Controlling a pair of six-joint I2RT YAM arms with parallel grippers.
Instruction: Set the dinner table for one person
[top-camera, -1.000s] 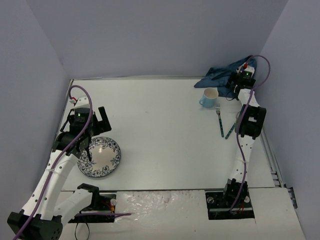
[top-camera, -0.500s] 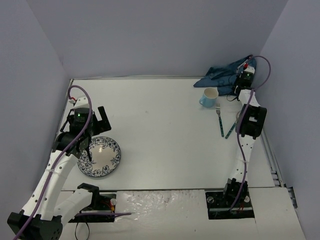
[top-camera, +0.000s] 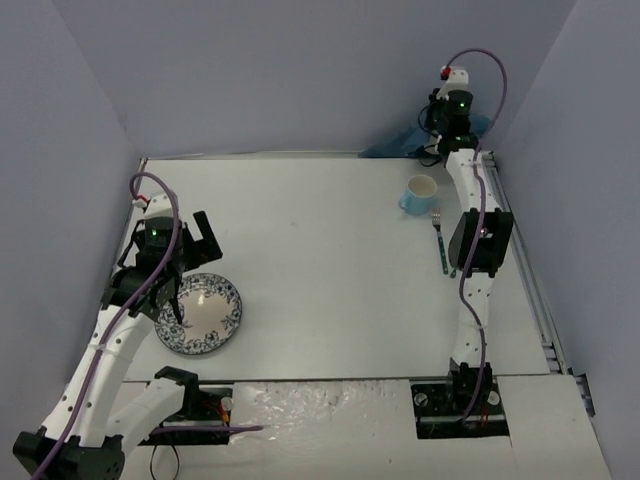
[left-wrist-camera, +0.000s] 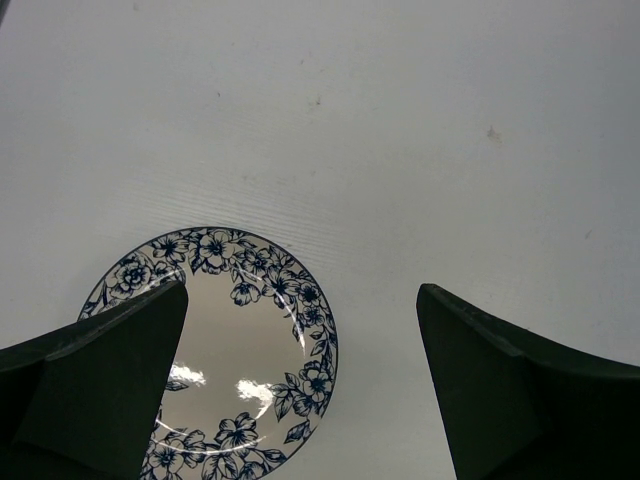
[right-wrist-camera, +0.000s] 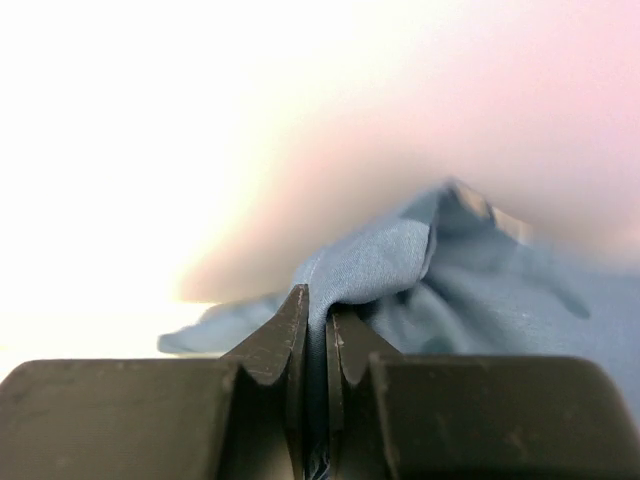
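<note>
On the white dinner table (top-camera: 330, 250) a blue-flowered plate (top-camera: 200, 313) lies at the near left. My left gripper (top-camera: 185, 272) hovers over it, open and empty; in the left wrist view the plate (left-wrist-camera: 230, 350) sits between the wide-spread fingers, toward the left one, on the table (left-wrist-camera: 400, 150). My right gripper (top-camera: 440, 140) is raised at the back right, shut on a fold of blue cloth (right-wrist-camera: 450, 290) pinched between its jaws (right-wrist-camera: 317, 330). Part of the cloth (top-camera: 395, 148) trails by the back wall. A light blue cup (top-camera: 419, 194) and a fork (top-camera: 439, 240) lie at the right.
The right arm's links stretch over the table's right side and cover whatever lies beside the fork. Lilac walls close in the back and both sides. The arm bases and a foil-like sheet (top-camera: 320, 405) sit at the near edge.
My right gripper shut on the blue cloth and rose toward the back wall, dragging the cloth up from the back right corner. The left arm barely moved.
</note>
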